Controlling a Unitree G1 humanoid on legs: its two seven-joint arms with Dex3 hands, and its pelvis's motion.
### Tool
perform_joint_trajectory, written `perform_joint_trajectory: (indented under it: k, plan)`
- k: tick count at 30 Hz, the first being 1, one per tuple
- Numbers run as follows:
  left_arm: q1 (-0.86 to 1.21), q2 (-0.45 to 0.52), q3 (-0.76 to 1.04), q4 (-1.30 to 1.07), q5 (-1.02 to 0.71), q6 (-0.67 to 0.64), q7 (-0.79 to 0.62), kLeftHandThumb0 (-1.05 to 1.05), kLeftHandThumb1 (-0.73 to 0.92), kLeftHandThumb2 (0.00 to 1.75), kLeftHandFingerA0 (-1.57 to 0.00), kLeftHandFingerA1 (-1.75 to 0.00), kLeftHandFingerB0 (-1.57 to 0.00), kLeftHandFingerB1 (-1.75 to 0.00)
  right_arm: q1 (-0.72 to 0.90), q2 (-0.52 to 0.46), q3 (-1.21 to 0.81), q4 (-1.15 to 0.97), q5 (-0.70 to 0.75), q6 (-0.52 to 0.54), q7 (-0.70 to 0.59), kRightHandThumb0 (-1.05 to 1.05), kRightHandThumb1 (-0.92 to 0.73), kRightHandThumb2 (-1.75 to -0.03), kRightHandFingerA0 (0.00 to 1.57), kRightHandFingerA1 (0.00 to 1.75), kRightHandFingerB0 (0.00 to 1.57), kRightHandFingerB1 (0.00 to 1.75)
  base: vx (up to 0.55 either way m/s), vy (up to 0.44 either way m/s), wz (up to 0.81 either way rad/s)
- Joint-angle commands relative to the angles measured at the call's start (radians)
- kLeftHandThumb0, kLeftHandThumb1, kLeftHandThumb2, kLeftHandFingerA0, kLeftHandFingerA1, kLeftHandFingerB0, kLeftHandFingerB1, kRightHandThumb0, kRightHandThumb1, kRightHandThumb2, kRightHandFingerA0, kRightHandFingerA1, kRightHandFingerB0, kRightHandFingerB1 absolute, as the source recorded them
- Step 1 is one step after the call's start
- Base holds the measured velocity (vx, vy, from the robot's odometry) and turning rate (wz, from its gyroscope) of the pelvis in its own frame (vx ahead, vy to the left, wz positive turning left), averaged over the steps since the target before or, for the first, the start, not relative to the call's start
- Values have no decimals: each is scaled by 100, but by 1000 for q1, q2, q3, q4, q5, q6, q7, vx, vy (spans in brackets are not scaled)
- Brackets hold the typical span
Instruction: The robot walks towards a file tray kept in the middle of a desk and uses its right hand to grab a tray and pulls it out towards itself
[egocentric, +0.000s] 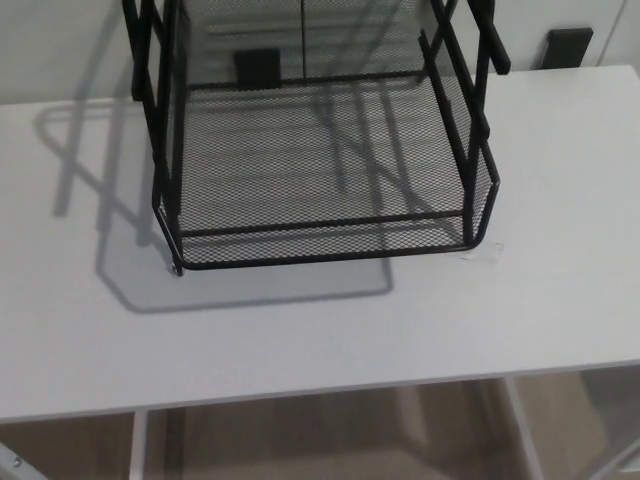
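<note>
A black mesh file tray (320, 150) stands on the white tabletop (300, 340), near the far edge and about in the middle from left to right. Its open front faces the robot, so I judge that the bottom tray (325, 235) can slide straight toward the near edge. The front rim of this tray is low and free, and nothing lies before it on the tabletop. The upper levels go out of the picture at the top, so I cannot tell how many trays there are. The frame throws a grey shadow (110, 200) to the left on the tabletop. Behind the rack a dark small object (258, 66) shows through the mesh, and another one (570, 47) sits at the far right behind the tabletop.

Neither hand is in the picture, and no arm. So I cannot say if the fingers are apart or together. I judge that the reach with the right hand is not yet begun.
</note>
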Motion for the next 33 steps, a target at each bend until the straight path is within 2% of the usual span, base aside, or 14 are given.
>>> perform_joint_trajectory:
  k: [1, 3, 6, 7, 8, 10, 11, 13, 14, 16, 18, 25, 31, 33]
  plan:
    - [3, 13, 9, -1, 7, -19, 0, -28, 63, 59, -48, -42, -40, -38, -11, -13, -4, 18, 2, -41, -7, -15, -45, -53, 86, 67, 57, 51, 0, 0, 0]
    - [4, 16, 11, 6, 7, -26, -4, -28, 63, 59, -47, -43, -40, -38, -7, -9, -5, 20, 7, -50, -2, -15, -45, -53, 86, 68, 57, 52, 0, 0, 0]
    - [8, 17, 11, 1, 5, -22, -7, -25, 64, 59, -45, -41, -39, -37, 59, 60, -52, -163, 133, 8, 48, -30, -40, -68, 57, 71, 43, 57, 0, 0, 0]
    - [5, 17, 11, 3, 9, -26, -2, -25, 64, 59, -45, -42, -40, -38, 84, 80, -60, -242, 155, 26, 26, -28, -52, -56, 50, 72, 42, 52, 0, 0, 0]
    - [5, 16, 11, -3, 10, -32, -1, -26, 64, 59, -47, -43, -40, -38, 124, 101, -84, -362, 188, 11, -3, -41, -45, -78, 36, 70, 30, 57, 0, 0, 0]
    - [1, 17, 12, 12, 10, -43, -3, -25, 63, 58, -47, -43, -40, -38, 127, 125, -155, -480, 260, -15, -61, -44, -59, -57, 26, 76, 23, 53, 0, 0, 0]
    - [0, 18, 11, 12, 12, -44, -4, -26, 63, 58, -47, -42, -40, -38, 130, 128, -183, -540, 278, -15, -90, -45, -51, -77, 14, 64, 15, 54, 0, 0, 0]
    - [-5, 22, 10, 19, 14, -46, -6, -26, 64, 58, -46, -42, -39, -37, 123, 115, -246, -677, 341, -2, -152, -52, -52, -78, 6, 60, 7, 51, 0, 0, 0]
    - [-10, 26, 11, 15, 16, -33, -1, -26, 63, 58, -46, -41, -39, -37, 127, 92, -284, -776, 316, 36, -218, -34, -58, -107, 2, 54, 0, 52, 0, 0, 0]
    - [-16, 24, 17, 21, 7, -39, -4, -25, 63, 58, -47, -42, -39, -37, 125, 83, -316, -896, 341, 29, -239, -34, -58, -107, 2, 55, 0, 52, 0, 0, 0]
    - [-13, 18, 18, 16, 6, -51, -3, -25, 64, 59, -49, -43, -39, -38, 138, 73, -334, -1087, 337, 31, -268, -53, -64, -58, 14, 60, 16, 47, 0, 0, 0]
    - [-1, 22, -13, 31, 57, -98, 15, -28, 64, 59, -47, -43, -40, -38, 2, 48, -360, -1569, -33, -59, -213, -64, -57, -57, 25, 42, 28, 31, 0, 0, 0]
    - [-8, 10, 2, 37, 27, -84, 11, -25, 62, 58, -48, -42, -42, -38, -258, -31, -192, -1765, -359, 135, -71, -70, -48, -55, 15, 45, 20, 34, 0, 0, 0]
    - [-10, 9, 2, 29, 27, -77, 13, -24, 62, 58, -49, -42, -43, -38, -433, -16, -98, -1691, -567, 95, -32, -74, -52, -57, 9, 40, 16, 35, 0, 0, 0]
